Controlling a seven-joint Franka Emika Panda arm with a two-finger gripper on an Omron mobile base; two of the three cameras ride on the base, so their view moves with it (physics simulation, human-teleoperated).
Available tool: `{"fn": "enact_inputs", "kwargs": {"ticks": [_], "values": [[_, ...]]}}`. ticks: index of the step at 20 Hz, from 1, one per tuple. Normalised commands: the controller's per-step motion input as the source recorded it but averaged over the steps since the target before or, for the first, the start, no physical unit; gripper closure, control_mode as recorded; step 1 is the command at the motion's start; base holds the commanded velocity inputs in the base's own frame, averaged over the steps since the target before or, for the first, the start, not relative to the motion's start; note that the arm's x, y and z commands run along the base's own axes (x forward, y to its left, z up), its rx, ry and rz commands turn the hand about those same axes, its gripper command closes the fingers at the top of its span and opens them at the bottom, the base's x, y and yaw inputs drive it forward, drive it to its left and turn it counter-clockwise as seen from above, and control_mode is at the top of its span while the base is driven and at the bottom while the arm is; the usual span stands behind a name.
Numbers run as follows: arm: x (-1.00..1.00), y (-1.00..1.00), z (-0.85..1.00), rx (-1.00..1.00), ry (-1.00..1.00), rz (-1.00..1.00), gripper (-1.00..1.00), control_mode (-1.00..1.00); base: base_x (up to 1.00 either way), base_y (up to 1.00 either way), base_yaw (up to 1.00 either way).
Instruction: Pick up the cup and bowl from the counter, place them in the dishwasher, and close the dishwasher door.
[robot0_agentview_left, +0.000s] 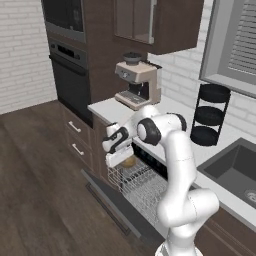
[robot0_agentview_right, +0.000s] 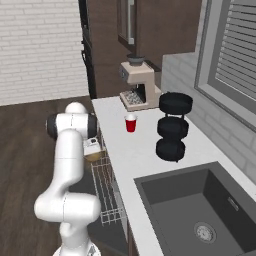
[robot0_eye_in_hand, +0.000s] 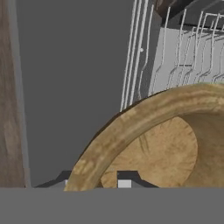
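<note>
Fingers: my gripper (robot0_agentview_left: 121, 159) hangs over the dishwasher rack, and in the hand view I see its fingers (robot0_eye_in_hand: 124, 180) nearly shut, one tip inside the rim of the bowl and the other outside it, pinching that rim.
Bowl: the bowl (robot0_eye_in_hand: 151, 140) is tan-brown and wooden-looking; in the left base view I see it as a small tan shape (robot0_agentview_left: 129, 161) just under the hand, above the far corner of the rack; in the right base view it sits (robot0_agentview_right: 93, 155) right below the wrist.
Rack: the white wire rack (robot0_agentview_left: 142, 186) is pulled out over the lowered door; from the hand view I see its tines (robot0_eye_in_hand: 188, 57) beyond the bowl.
Dishwasher door: the dark panel (robot0_agentview_left: 107, 197) lies open, folded down towards the wooden floor (robot0_agentview_left: 40, 200).
Dishwasher: the opening (robot0_agentview_left: 150, 160) sits under the surface, just behind my arm.
Cup: the red cup (robot0_agentview_right: 130, 123) stands upright on the surface (robot0_agentview_right: 145, 150), between the coffee machine (robot0_agentview_right: 137, 85) and the black three-tier stand (robot0_agentview_right: 172, 127), well apart from my hand.
Sink: the dark basin (robot0_agentview_right: 200, 210) is set in the surface on the near side of the stand.
Contact with rack: I cannot tell whether the bowl already touches the wires.
</note>
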Motion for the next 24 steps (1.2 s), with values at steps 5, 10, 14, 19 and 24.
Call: {"fn": "enact_inputs", "kwargs": {"ticks": [5, 10, 14, 19, 24], "values": [[0.44, 0.0, -0.38, 0.01, 0.0, 0.0, 1.0, -1.0, 0.0, 0.0, 0.0], [0.29, 0.0, -0.44, 0.0, 0.0, 0.0, 1.0, -1.0, 0.0, 0.0, 0.0], [0.25, 0.0, -0.38, 0.0, 0.0, 0.0, 1.0, -1.0, 0.0, 0.0, 0.0], [0.1, 0.0, -0.29, 0.01, 0.0, 0.0, 1.0, -1.0, 0.0, 0.0, 0.0], [0.0, 0.0, -0.24, 0.02, -0.03, 0.0, 1.0, -1.0, 0.0, 0.0, 0.0]]}}
